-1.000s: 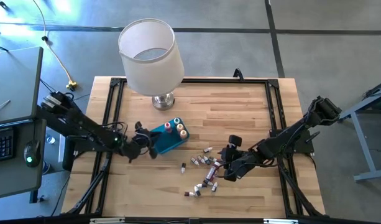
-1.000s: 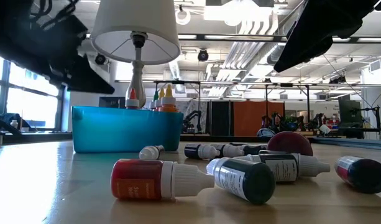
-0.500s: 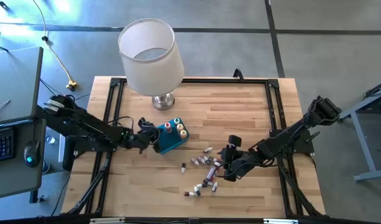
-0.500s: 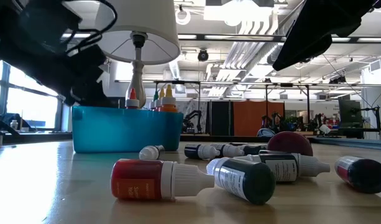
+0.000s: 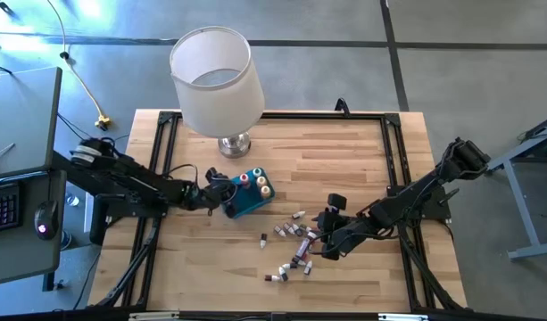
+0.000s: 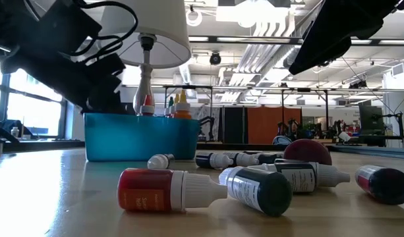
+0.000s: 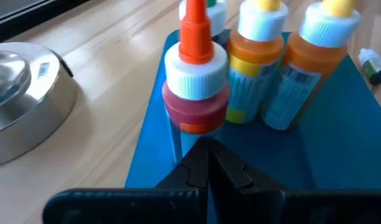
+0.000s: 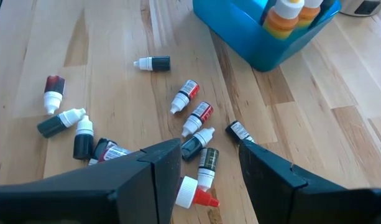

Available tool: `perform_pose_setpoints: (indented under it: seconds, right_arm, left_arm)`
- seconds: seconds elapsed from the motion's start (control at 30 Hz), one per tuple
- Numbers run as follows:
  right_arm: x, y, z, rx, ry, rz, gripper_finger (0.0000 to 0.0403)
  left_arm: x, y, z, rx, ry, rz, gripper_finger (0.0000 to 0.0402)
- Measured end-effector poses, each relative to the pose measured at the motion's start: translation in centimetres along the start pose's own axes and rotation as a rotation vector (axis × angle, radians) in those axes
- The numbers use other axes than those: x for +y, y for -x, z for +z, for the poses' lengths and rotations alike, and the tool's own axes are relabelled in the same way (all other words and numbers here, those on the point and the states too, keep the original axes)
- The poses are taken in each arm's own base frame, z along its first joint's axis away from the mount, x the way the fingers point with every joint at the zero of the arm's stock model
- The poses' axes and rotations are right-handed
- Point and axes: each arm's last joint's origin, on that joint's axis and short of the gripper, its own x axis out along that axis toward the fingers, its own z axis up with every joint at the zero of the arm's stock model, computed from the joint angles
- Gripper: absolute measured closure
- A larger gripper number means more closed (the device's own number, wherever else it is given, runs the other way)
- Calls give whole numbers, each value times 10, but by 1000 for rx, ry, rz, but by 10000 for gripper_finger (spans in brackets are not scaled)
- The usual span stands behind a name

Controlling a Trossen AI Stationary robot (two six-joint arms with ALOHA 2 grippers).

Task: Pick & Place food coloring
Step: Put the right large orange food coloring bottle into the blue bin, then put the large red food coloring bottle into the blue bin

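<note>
Both arms are dark, nearly black, built of slim jointed links. The left arm (image 5: 121,181), at the left of the high view, carries thin black cables looping along its links. The right arm (image 5: 416,201), at the right, thickens into a blocky joint at its outer end. Its jaws (image 8: 206,171) are matte black, angular wedges.

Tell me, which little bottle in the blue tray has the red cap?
The red-bodied bottle, standing upright nearest the left gripper. Its tip is orange-red; the two orange bottles beside it have yellow tips.
</note>
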Motion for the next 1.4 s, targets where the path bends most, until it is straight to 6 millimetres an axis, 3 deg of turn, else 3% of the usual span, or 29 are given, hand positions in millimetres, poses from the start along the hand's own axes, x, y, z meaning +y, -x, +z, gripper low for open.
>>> perform_pose_setpoints:
  seconds: [0.4,0.67,0.8,1.17,1.4]
  right_arm:
    - [0,0,0,3,-1,5,247]
    - [0,0,0,5,-2,9,247]
    - [0,0,0,6,-2,9,247]
    - [3,-1,-3,51,14,78,247]
    - [15,-19,-17,110,210,85,247]
  left_arm:
    - [0,-19,20,50,-21,26,401]
    - [-1,-19,23,115,-32,43,401]
    - [-3,-13,34,71,3,25,401]
    - [-42,47,96,-10,-12,-124,401]
    - [-68,74,126,-16,-73,-378,400]
